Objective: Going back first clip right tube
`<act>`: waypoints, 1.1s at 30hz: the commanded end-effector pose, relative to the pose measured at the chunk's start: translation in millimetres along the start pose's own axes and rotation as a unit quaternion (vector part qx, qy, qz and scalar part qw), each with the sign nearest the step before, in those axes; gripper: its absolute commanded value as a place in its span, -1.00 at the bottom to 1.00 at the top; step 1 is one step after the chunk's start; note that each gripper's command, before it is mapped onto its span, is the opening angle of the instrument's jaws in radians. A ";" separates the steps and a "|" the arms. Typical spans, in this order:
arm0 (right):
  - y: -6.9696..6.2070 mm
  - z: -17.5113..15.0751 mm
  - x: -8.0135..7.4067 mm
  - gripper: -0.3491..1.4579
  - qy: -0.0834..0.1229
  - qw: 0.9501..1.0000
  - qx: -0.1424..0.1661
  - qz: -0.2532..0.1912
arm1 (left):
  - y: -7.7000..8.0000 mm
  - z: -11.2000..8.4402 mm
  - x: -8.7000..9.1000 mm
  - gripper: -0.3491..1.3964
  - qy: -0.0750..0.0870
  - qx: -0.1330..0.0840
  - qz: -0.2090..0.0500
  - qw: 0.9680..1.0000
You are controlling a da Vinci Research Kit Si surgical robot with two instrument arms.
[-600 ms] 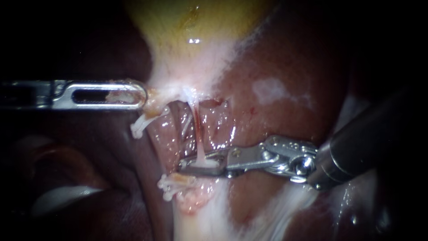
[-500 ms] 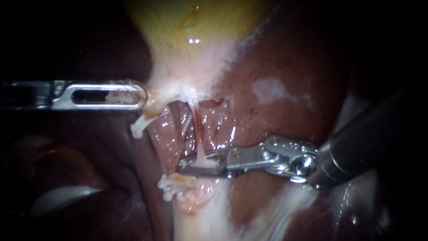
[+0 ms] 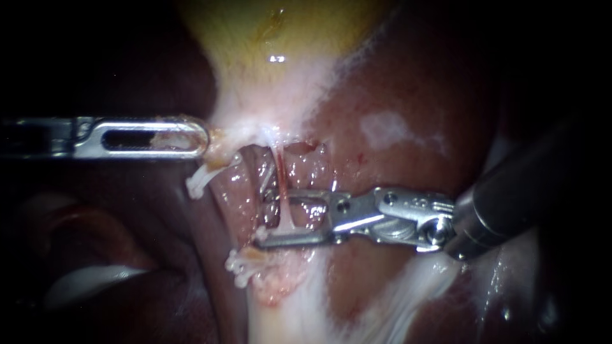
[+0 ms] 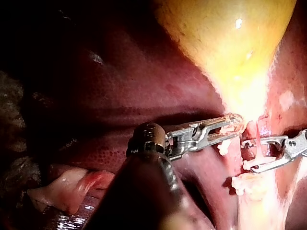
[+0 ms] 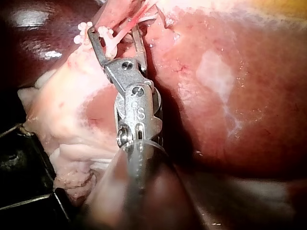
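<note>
The yellow gallbladder (image 3: 268, 38) narrows to a pale neck above the dark red liver (image 3: 408, 83). From the neck a thin red-and-white tube (image 3: 281, 175) runs down. My right instrument (image 3: 275, 220) has its jaws open, one on each side of that tube, low on it. I can make out a clip on the tube. In the right wrist view the same jaws (image 5: 115, 32) straddle the tube (image 5: 128, 24). My left instrument (image 3: 203, 137) is shut on tissue at the gallbladder neck, holding it taut, as the left wrist view (image 4: 231, 125) also shows.
White plastic clips sit beside the tube (image 3: 199, 181) and below the right jaws (image 3: 245, 264). A pale fatty band (image 3: 299, 306) runs downward. A whitish patch (image 3: 386, 127) marks the liver. A black frame edge (image 5: 19, 158) lies beside the right shaft.
My right instrument's jaws, earlier closed together across the tube, have opened; the upper jaw now stands apart above the lower one. The left instrument has held still.
</note>
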State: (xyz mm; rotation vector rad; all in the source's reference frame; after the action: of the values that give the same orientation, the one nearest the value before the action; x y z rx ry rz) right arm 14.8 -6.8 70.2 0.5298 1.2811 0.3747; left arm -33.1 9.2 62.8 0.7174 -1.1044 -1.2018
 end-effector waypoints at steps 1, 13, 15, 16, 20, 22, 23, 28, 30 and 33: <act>0.0 -0.1 0.0 -0.06 0.000 1.000 0.002 -0.004 | 0.0 -0.1 0.0 -1.00 0.000 0.000 0.000 1.000; -0.4 -3.7 0.7 -0.06 -0.001 0.999 0.016 -0.048 | 0.0 -0.2 0.0 -1.00 0.000 0.000 0.000 1.000; -0.2 -5.2 1.6 -0.06 0.000 0.998 0.020 -0.062 | 0.0 -0.3 0.0 -1.00 0.001 0.000 0.000 1.000; -0.2 -5.9 2.0 -0.06 -0.001 0.997 0.018 -0.069 | 0.0 -0.3 0.0 -1.00 0.001 0.000 0.001 1.000; -0.3 -8.8 3.6 -0.06 -0.001 0.996 0.017 -0.084 | 0.0 -0.3 0.0 -1.00 0.001 0.000 0.001 1.000; -0.5 -10.2 4.3 -0.06 -0.002 0.995 0.018 -0.096 | 0.0 -0.3 0.0 -1.00 0.001 0.000 0.001 1.000; -0.6 -10.8 4.5 -0.06 -0.002 0.995 0.019 -0.098 | 0.0 -0.3 0.0 -1.00 0.001 0.000 0.001 1.000; -1.1 -13.1 5.3 -0.06 -0.003 0.994 0.020 -0.104 | 0.0 -0.3 0.0 -1.00 0.000 0.000 0.001 1.000; -1.2 -13.6 5.2 -0.06 -0.003 0.994 0.021 -0.104 | 0.0 -0.2 0.0 -1.00 0.000 0.000 0.001 1.000; -1.3 -14.1 5.1 -0.06 -0.003 0.994 0.022 -0.107 | 0.1 -0.1 0.0 -1.00 0.000 0.000 0.001 1.000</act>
State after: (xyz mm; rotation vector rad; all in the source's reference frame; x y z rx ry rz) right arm 2.3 -2.8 62.7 0.4255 1.3295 0.1645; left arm -33.0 9.3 62.8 0.7180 -1.1055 -1.1992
